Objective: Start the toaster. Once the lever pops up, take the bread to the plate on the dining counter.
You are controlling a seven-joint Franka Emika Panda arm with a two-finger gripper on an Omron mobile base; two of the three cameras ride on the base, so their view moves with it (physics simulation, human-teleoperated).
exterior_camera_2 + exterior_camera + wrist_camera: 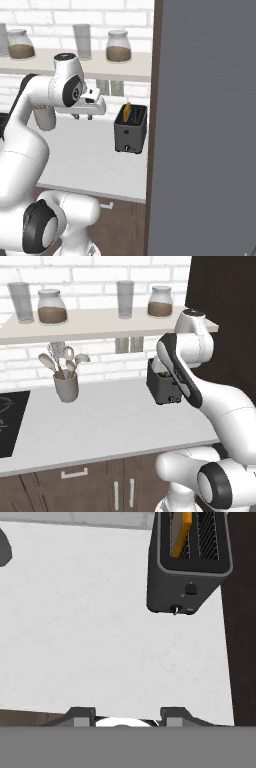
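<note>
The dark grey toaster (185, 567) stands on the white worktop (90, 622) beside a tall dark panel. Its front knob and a small lever (175, 608) face me. The golden bread (180, 532) pokes up out of its left slot, also seen as the bread (127, 111) in the toaster (130, 131). My gripper (83, 116) hangs in the air above the worktop, left of and short of the toaster, touching nothing. Its fingertips (82, 714) stand apart with nothing between them, so it is open. My arm covers part of the toaster (161, 388). The plate and the dining counter are out of view.
A grey utensil cup (66, 387) with spoons stands left on the worktop. A black cooktop (7, 421) lies at the far left. The shelf (100, 326) above carries jars and glasses. A tall dark panel (205, 125) walls off the right side.
</note>
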